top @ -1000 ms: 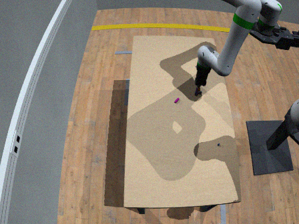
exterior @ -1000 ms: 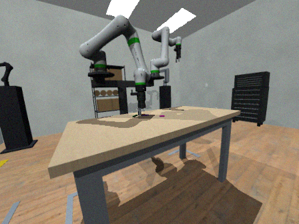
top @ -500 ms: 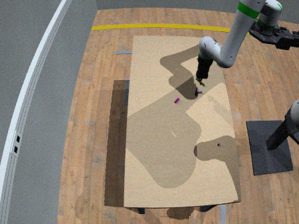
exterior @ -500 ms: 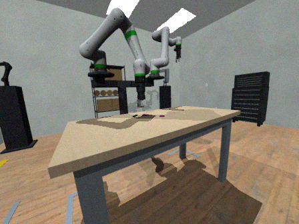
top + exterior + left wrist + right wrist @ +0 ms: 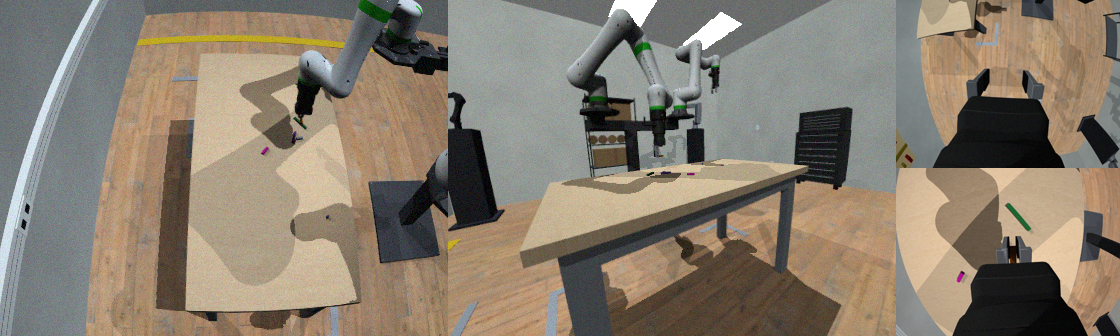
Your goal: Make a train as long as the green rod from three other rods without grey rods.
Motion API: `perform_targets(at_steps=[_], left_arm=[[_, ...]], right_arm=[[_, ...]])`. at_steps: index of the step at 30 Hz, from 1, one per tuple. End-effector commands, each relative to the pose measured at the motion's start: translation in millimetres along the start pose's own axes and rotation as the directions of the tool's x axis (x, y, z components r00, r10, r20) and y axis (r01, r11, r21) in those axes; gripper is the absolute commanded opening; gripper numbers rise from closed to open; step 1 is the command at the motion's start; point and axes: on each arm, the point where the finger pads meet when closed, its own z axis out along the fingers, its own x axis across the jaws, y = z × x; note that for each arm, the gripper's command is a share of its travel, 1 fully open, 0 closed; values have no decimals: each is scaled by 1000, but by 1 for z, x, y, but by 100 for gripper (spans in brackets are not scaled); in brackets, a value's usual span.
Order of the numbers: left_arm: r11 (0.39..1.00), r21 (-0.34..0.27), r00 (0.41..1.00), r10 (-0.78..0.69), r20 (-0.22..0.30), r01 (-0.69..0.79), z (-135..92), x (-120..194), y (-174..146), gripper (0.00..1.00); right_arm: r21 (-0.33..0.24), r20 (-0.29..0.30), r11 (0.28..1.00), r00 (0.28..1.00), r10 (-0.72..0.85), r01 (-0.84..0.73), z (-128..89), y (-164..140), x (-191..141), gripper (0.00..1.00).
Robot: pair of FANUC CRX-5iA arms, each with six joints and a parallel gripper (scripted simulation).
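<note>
Item, one orange rod (image 5: 301,119) (image 5: 660,156) (image 5: 1013,254): in the grip of the right gripper (image 5: 301,115) (image 5: 658,153) (image 5: 1012,243), above the table (image 5: 215,250) (image 5: 598,220) (image 5: 959,16) (image 5: 923,240). Jaws nearly closed, one either side of it.

Step in hand: by judgement, carrying this rod to the train. Next move called for: bring it over its chosen place, align it, lower it flat, end to end with its neighbour, then release. No finished three-rod train could be made out.

Item, one green rod (image 5: 300,123) (image 5: 650,174) (image 5: 1018,217), the measure: flat, at one o'clock from the fingertips in the right wrist view; likely to be knocked by a careless descent.

Item, one purple-looking dark rod (image 5: 294,135) (image 5: 666,173): top view, toward seven o'clock from the held rod. A small greyish piece (image 5: 299,138) was close by at its four o'clock; whether they touched, cannot tell.

Item, one magenta rod (image 5: 265,150) (image 5: 691,174) (image 5: 960,276): top view, between seven and eight o'clock, apart.

Item, one small dark piece (image 5: 328,217): between five and six o'clock, well apart; colour uncertain.

Item, left gripper (image 5: 714,91) (image 5: 1006,70): fully open, nothing held, away from the rods.
</note>
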Motion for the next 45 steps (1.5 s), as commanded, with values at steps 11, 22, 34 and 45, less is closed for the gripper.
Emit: perform_targets(at_steps=[11, 22, 34, 45], left_arm=[[1000, -2, 1000, 0, 0, 0, -1, 0, 0, 100], [1000, -2, 1000, 0, 0, 0, -1, 0, 0, 100], [1000, -2, 1000, 0, 0, 0, -1, 0, 0, 100], [1000, -2, 1000, 0, 0, 0, -1, 0, 0, 100]], right_arm=[[0, 2, 960, 960, -281, 281, 3, 20, -33, 24], [0, 2, 810, 810, -586, 586, 5, 46, -69, 24], [1, 2, 560, 560, -829, 829, 7, 73, -103, 24], [2, 2, 274, 274, -962, 962, 7, 97, -131, 24]])
